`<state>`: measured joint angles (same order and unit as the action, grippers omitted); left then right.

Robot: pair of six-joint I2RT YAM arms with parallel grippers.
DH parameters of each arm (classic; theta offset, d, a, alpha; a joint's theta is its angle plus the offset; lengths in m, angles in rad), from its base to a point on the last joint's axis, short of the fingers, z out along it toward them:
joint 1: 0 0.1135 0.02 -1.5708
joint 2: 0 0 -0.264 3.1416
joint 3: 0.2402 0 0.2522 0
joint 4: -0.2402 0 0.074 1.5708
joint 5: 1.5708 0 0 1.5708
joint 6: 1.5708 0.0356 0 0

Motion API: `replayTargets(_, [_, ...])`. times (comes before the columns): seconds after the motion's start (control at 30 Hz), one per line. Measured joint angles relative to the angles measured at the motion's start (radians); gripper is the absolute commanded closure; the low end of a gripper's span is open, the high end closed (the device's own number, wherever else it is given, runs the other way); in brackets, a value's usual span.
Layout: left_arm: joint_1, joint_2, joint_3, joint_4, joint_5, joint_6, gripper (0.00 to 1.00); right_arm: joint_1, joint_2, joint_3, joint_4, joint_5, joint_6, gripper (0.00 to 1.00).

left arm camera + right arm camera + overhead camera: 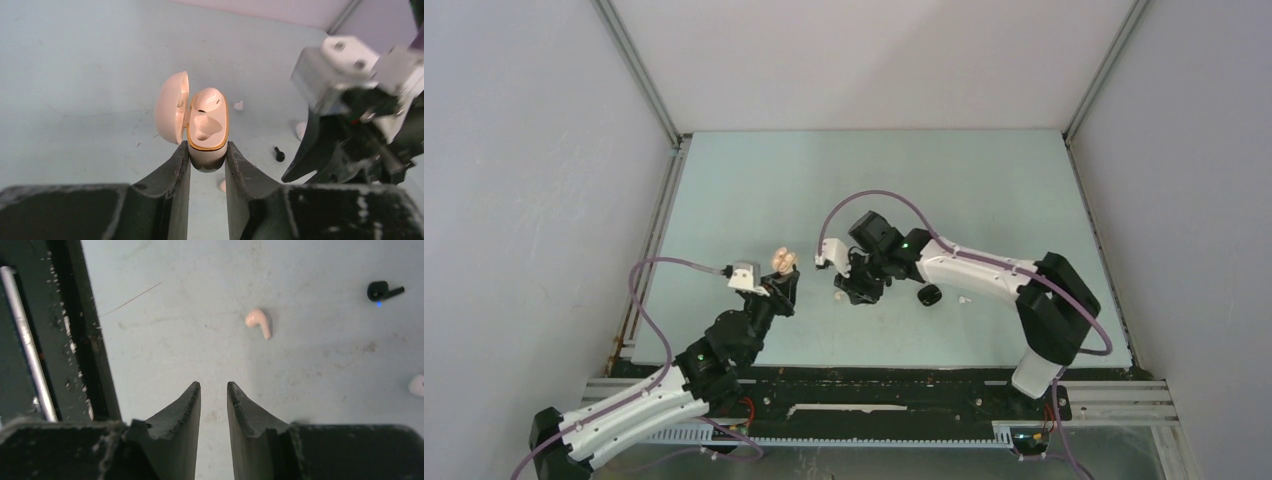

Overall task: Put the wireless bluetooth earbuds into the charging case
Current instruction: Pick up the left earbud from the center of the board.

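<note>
My left gripper (208,150) is shut on the base of a cream charging case (207,127) with a gold rim, held above the table. Its lid (172,114) hangs open to the left, and one socket shows as a hollow. From above, the case (784,261) sits at the tip of the left gripper (782,285). My right gripper (214,386) hovers over the table, its jaws a narrow gap apart with nothing between them. A cream earbud (258,321) lies ahead of it, slightly right. Farther right lies a black earbud (382,291).
A white earbud (417,385) lies at the right edge of the right wrist view. Beyond the case, a white bud (238,105) and a black bud (279,154) rest on the table. The right arm's wrist (350,75) is close on the case's right. A dark rail (75,330) runs left of the right gripper.
</note>
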<state>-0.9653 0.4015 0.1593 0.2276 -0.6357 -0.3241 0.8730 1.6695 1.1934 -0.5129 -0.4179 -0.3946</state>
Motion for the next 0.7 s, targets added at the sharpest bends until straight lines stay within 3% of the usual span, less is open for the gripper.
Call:
replayTargets(0.33, [0.000,-0.140,-0.033,-0.176,-0.137,-0.069,1.00,0.085,0.231,0.150,0.044,0.129,0.010,0.65])
replayTargets(0.7, [0.000,-0.182,-0.033,-0.233,-0.177,-0.077,1.00,0.092,0.367,0.296,0.018,0.166,0.047,0.66])
